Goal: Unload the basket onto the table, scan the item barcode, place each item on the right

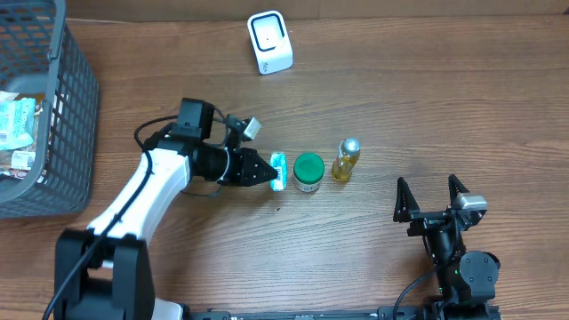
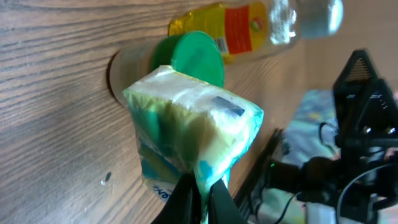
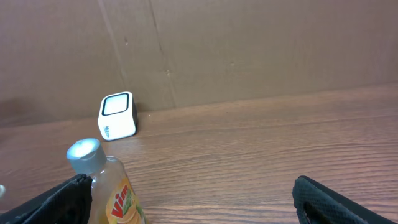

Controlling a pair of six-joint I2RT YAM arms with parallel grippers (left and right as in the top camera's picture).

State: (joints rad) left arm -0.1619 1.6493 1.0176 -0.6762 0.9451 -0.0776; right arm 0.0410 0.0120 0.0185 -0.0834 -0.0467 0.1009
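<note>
Overhead: the left gripper (image 1: 263,169) is clamped on a small green-and-white packet (image 1: 279,171), just beside a green-lidded jar (image 1: 308,172) on the surface (image 1: 400,89). The packet's long axis runs crosswise to the fingers. The right gripper (image 1: 431,197) stands spread wide.
Left wrist: the packet is pinched by one edge, its bulk toward the jar.
Right wrist: a white scanner (image 3: 117,115) stands far back.

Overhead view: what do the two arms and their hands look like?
The left arm has a white shell over black joints, with black cables looping beside it and a small grey camera near the wrist. The left hand is black and tapered. The right arm is all black, with a grey camera block; the right hand has two black triangular fingers.
</note>
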